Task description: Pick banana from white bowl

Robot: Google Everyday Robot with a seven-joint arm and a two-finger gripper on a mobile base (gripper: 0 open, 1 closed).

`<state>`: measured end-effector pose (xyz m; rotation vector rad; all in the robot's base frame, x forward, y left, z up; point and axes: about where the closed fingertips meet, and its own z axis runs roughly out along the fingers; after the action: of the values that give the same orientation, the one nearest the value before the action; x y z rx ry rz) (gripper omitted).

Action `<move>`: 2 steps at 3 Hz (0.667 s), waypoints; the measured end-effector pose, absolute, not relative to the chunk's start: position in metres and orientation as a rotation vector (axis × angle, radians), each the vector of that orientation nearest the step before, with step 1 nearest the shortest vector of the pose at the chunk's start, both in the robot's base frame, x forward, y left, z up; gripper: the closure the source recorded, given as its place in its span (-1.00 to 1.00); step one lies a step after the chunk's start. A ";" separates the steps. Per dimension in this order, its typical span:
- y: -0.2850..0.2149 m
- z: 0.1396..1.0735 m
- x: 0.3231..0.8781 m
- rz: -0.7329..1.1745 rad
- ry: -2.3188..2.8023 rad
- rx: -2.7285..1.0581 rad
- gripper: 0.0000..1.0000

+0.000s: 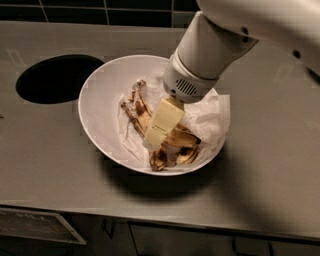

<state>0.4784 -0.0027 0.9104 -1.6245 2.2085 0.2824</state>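
The bowl [97,117] sits on the grey desk [55,160], a little left of centre in the camera view, and throws a dark shadow on the desk along its near side. The banana [181,147] lies inside it, low in the bowl toward the near right. It is a limp peel, yellow with heavy brown spots. Its broad strips bunch close to the near wall, while two thinner strips run up and to the left and end in dark tips near the bowl's middle. Under the peel is a crumpled white paper [212,115], which lines the right half of the bowl and rises above the rim at the right.

The white arm [225,40] comes in from the top right and tilts down into the bowl. Its round wrist, with a small vent grille, hangs over the far right part of the bowl. From it the cream-coloured end effector [154,141] slants down and to the left, with its tip on or just over the peel where the thin strips meet the broad ones. It shows as one pale block from this side, so I cannot tell whether it is open, closed or gripping the peel.

Just beside the bowl's far left rim, a dark oval hole [57,77] is cut in the desk. Dark tiles [75,10] run along the back wall. Below the desk's front edge are dark cabinet fronts and, at the lower left, a pale label [35,225].
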 end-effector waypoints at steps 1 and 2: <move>0.000 0.902 0.473 0.328 2.219 -1.596 -1.00; 0.001 0.902 0.472 0.329 2.218 -1.596 -1.00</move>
<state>0.4725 0.0007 0.9025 -1.5960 2.2179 0.3292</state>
